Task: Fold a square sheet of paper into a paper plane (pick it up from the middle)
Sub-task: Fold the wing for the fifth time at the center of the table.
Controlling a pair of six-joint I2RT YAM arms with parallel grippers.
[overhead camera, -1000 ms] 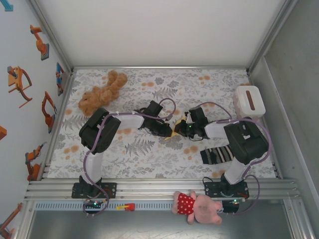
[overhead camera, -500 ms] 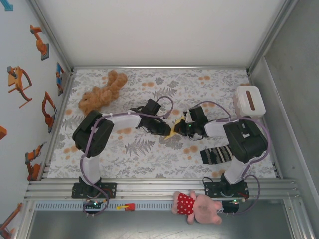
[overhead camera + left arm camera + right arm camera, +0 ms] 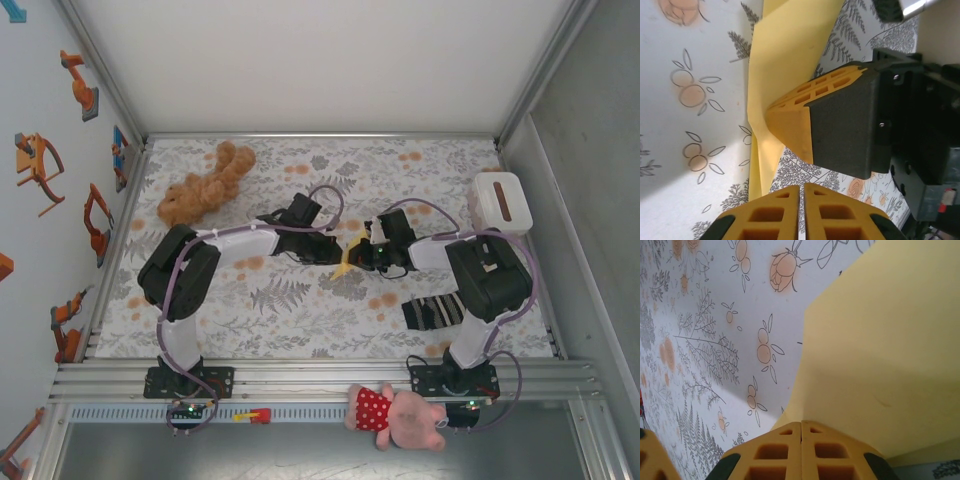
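The yellow paper (image 3: 347,264) is partly folded near the middle of the flowered surface (image 3: 300,300), between the two grippers, and lies on it, under the right gripper's fingertips. The right gripper (image 3: 365,252) is closed, and in its wrist view the sheet lies flat beneath its fingertips, so it appears to be pressing on the paper, not pinching it. The left gripper (image 3: 334,249) is closed too. In its wrist view an edge of the paper runs down to one of its fingers, but I cannot tell whether any paper is actually caught in the seam.

That doubt is the first risk. If the left gripper has closed on nothing, any pull or fold that relies on two holds will just swing the sheet around the right gripper and spoil the crease.

If both do hold it, the opposite danger applies. The paper is thin, and arms moving apart or twisting against each other could tear it at a pinch point or drag it out of one grip.

Each hold seems to be on a narrow margin, so a quick move could let the sheet slip, losing the fold line.

The two grippers are also very close together, and a small misjudged approach could knock them into each other.
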